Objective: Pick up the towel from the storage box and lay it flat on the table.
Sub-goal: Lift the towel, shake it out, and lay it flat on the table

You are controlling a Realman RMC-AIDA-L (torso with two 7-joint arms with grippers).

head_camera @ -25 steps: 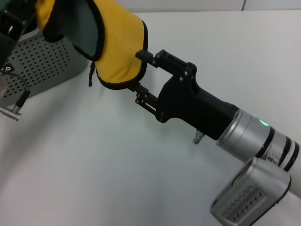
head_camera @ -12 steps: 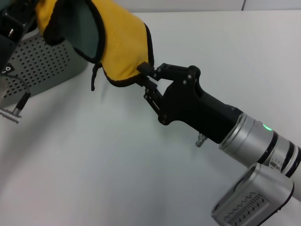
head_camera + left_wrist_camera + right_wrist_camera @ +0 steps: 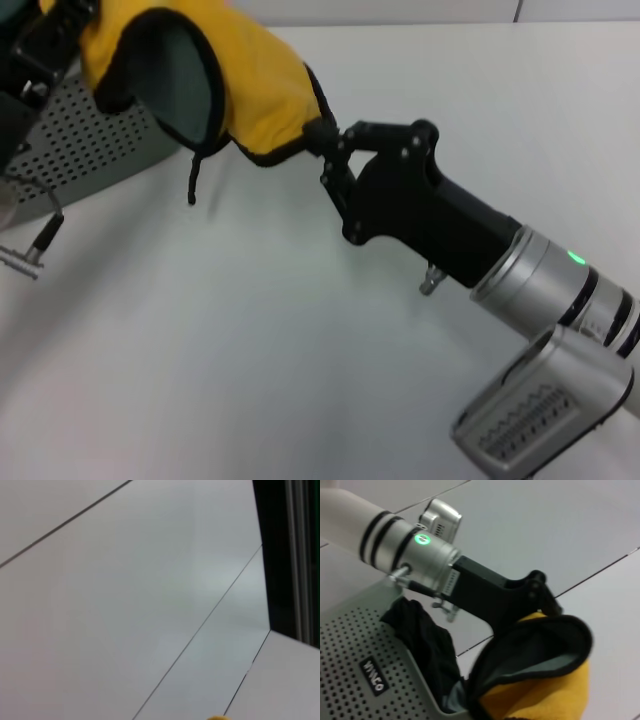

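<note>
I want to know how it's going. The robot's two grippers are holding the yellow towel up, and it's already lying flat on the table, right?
Not flat yet. In the head view the towel hangs bunched above the table, held between the left gripper and right gripper.

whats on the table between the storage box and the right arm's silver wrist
Head view: that stretch of the table is bare. Only the towel hangs above it, by the storage box, its edge pinched by the right gripper.

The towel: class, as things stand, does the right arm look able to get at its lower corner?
Probably yes: the right gripper is shut on the towel at that corner, nothing between them, while the left gripper holds the other end above the table.
</note>
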